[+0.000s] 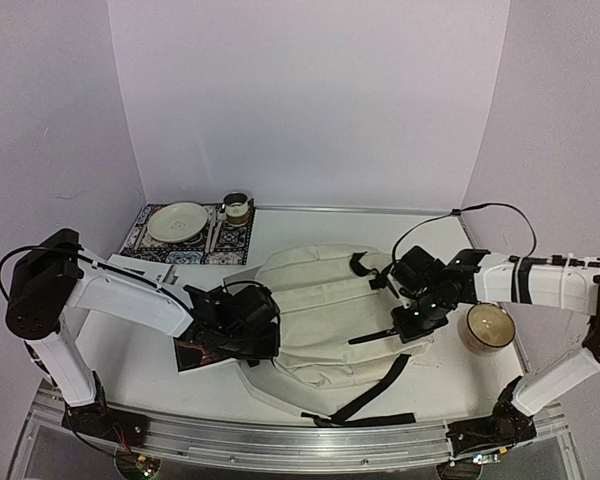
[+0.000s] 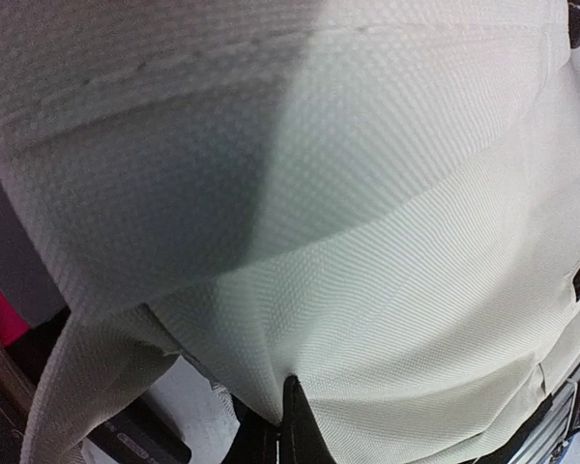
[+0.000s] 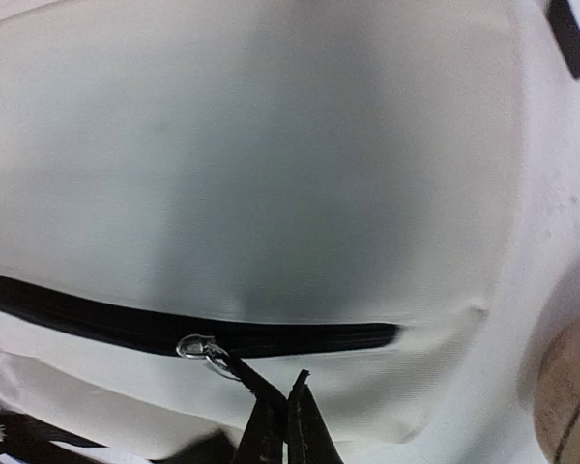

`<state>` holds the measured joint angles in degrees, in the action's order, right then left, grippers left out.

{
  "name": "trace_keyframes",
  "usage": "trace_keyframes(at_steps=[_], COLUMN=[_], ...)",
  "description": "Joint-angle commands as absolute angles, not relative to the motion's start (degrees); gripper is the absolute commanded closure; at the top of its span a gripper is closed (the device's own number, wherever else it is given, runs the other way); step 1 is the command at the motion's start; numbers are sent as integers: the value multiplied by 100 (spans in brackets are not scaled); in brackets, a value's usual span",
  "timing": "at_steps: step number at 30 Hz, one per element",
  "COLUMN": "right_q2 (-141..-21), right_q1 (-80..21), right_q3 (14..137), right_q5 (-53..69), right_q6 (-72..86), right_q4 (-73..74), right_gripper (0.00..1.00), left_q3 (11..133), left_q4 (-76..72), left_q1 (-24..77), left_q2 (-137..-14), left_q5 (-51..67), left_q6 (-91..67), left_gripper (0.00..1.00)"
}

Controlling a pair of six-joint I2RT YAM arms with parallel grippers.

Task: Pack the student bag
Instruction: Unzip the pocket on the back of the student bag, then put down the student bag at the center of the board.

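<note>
The student bag (image 1: 320, 310), a cream backpack with black straps, lies flat in the middle of the table. My left gripper (image 1: 255, 328) is at the bag's left edge; in the left wrist view its fingers (image 2: 288, 391) are shut on a pinched fold of the cream fabric (image 2: 367, 242). My right gripper (image 1: 412, 322) is at the bag's right side. In the right wrist view a black zipper (image 3: 97, 311) runs across the bag (image 3: 271, 145), and my right gripper (image 3: 282, 398) is shut on the black pull tab (image 3: 240, 369) hanging from the metal slider (image 3: 198, 346).
A patterned placemat (image 1: 140, 238) at the back left carries a plate (image 1: 177, 221), cutlery and a cup (image 1: 237, 208). A brown bowl (image 1: 488, 327) stands right of the bag. A dark flat item (image 1: 195, 352) lies under the left arm. Loose straps (image 1: 365, 400) trail toward the front edge.
</note>
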<state>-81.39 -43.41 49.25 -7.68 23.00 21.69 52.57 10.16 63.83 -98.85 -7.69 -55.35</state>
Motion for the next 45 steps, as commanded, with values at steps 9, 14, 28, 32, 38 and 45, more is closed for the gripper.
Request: trace_keyframes(at_steps=[9,14,28,32,38,45], right_q2=[-7413,-7011,-6444,-6787,-7325,-7285], right_q1=[-3261,-3261,-3660,-4241,-4740,-4738], right_q3=[4613,4609,4317,4286,4540,5006], right_q5=[-719,-150,1286,1160,631,98], right_q6=[2074,2011,2155,2477,2724,2411], right_q4=[3316,3392,3365,2867,2560,3001], right_gripper=[100,100,100,100,97,68], left_q3=[5325,5845,7280,7410,7472,6863], left_q4=[2006,2055,2220,2184,2187,2373], left_q1=[5906,5908,5601,5444,5379,5296], left_q2=[-9189,-9364,-10162,-10506,-10291,-9190], left_q5=[-1532,-1500,-2197,-2376,-2176,-2216], left_q6=[-4524,-3884,-2471,-2275,-2426,-2913], left_gripper=[100,100,93,92,66,20])
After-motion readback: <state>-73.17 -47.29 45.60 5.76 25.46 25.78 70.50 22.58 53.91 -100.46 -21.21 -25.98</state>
